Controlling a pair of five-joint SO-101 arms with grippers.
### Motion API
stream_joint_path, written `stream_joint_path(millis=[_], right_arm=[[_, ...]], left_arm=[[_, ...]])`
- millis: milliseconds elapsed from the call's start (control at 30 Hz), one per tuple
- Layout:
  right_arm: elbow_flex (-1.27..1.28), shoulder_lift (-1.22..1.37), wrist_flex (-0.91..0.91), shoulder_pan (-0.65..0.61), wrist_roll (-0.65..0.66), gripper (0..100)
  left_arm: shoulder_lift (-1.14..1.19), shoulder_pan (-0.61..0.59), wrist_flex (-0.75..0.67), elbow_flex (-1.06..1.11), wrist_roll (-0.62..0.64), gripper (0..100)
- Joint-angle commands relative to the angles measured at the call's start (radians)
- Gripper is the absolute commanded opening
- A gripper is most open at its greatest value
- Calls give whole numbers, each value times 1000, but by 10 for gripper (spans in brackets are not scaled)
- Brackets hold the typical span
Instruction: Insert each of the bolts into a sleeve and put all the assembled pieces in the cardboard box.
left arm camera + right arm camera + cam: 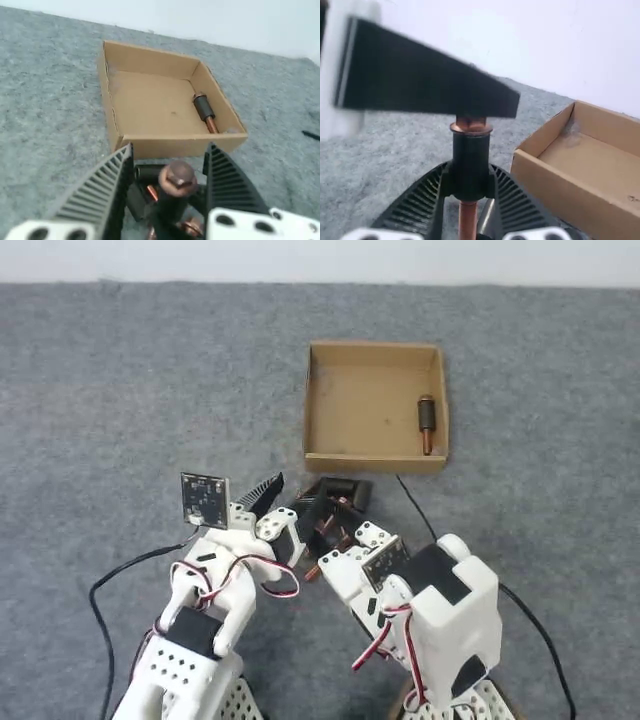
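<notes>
This looks like a robotics lab bench rather than a home or a shop: the cardboard box [375, 462] sits on a grey felt-like mat [120, 390] that covers the whole table, and beyond the box runs a plain white wall [300, 260]. On the near side of the box stand a white plastic arm [195, 630] and a second arm [450, 620], with bare red and white servo wires [215, 578] looping off them and a black cable [100, 610] trailing over the mat
</notes>
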Motion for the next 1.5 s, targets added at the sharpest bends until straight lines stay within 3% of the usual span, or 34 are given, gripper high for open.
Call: stream_joint_path(millis=[0, 200, 400, 600, 833, 1200, 1333, 1467], right_arm=[[26, -30, -19, 21, 14, 7], [26, -30, -19, 21, 14, 7], [18, -30, -18, 30, 14, 7], [18, -30, -18, 30, 14, 7], [20, -30, -18, 31, 14, 7], [20, -31, -22, 62, 14, 7], [28, -48, -30, 76, 14, 7], [61, -173, -30, 166, 8, 7]], left_arm=[[-20, 17, -26, -44, 12, 218], [-20, 94, -26, -90, 14, 218], [-20, 86, -26, -131, 14, 196], [-20, -31, -26, -136, 14, 5], [-20, -172, -3, -130, 11, 10], [-20, -344, 348, -128, 9, 10], [-20, -404, 322, -42, 3, 10], [-20, -437, 267, -10, -25, 10]])
